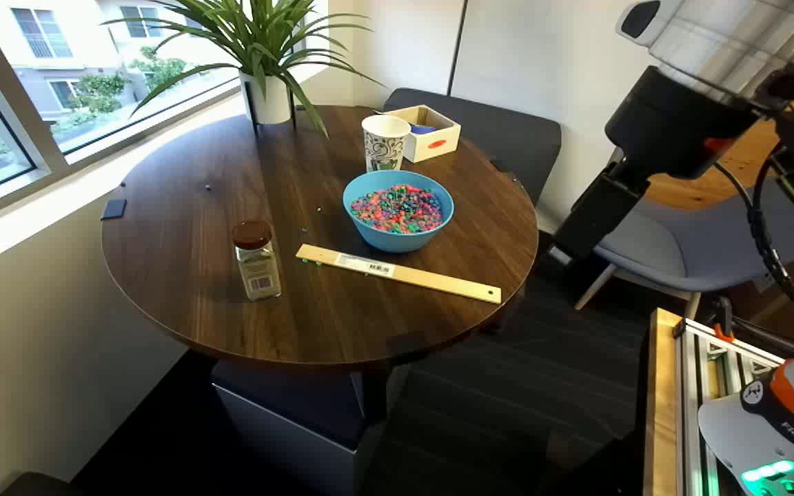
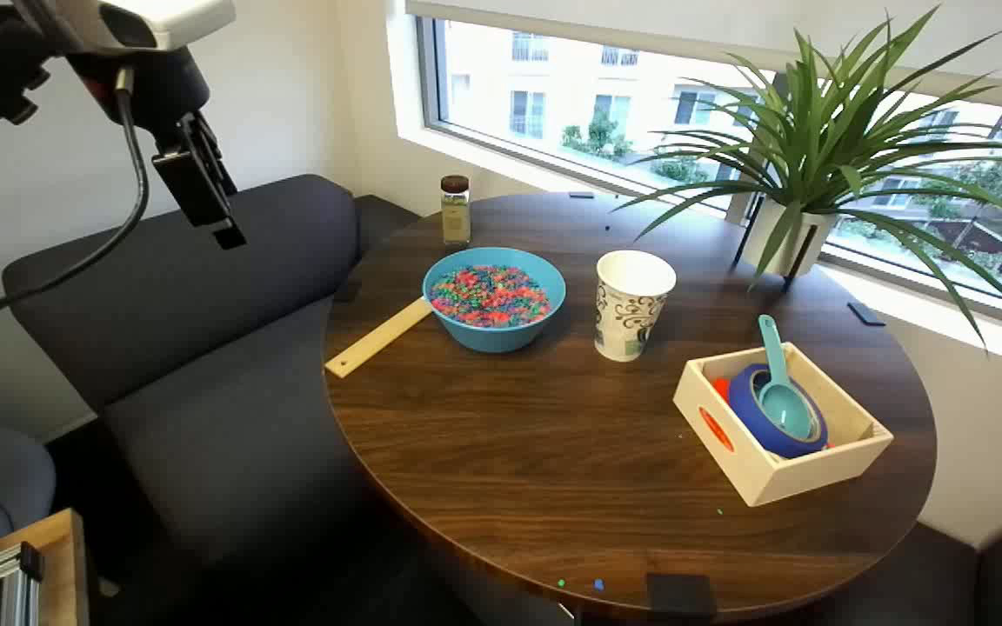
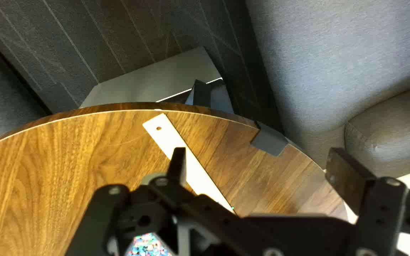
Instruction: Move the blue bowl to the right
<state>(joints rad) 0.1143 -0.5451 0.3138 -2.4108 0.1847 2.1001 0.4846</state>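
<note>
I judge this to be the reach, before any grasp. My gripper [image 3: 257,167] has its two fingers standing well apart in the wrist view, nothing held between them, and in both exterior views it hangs up high, well apart from the task's thing. The blue bowl [image 1: 397,241] sits upright on the surface [image 1: 321,327], full of loose speckled bits [image 1: 400,208], pinkish for the most part. In an exterior view a wooden stick [image 1: 398,273] lies just beside it; a paper cup [image 2: 631,304] stands near, apart from the rim, and a jar [image 1: 257,265] stands upright farther off. My wrist view helps little here — only a patch of the bits shows low down, behind my own linkage.

The next move, as I see it, calls for crossing to the bowl, coming down over the rim with one finger inside the wall and one outside, then squeezing. I should stay off the cup while doing so. After that, a low, level carry — a tilt would likely spill the bits. The sentence does not say whose right is meant, so I would settle that direction before lifting.
</note>
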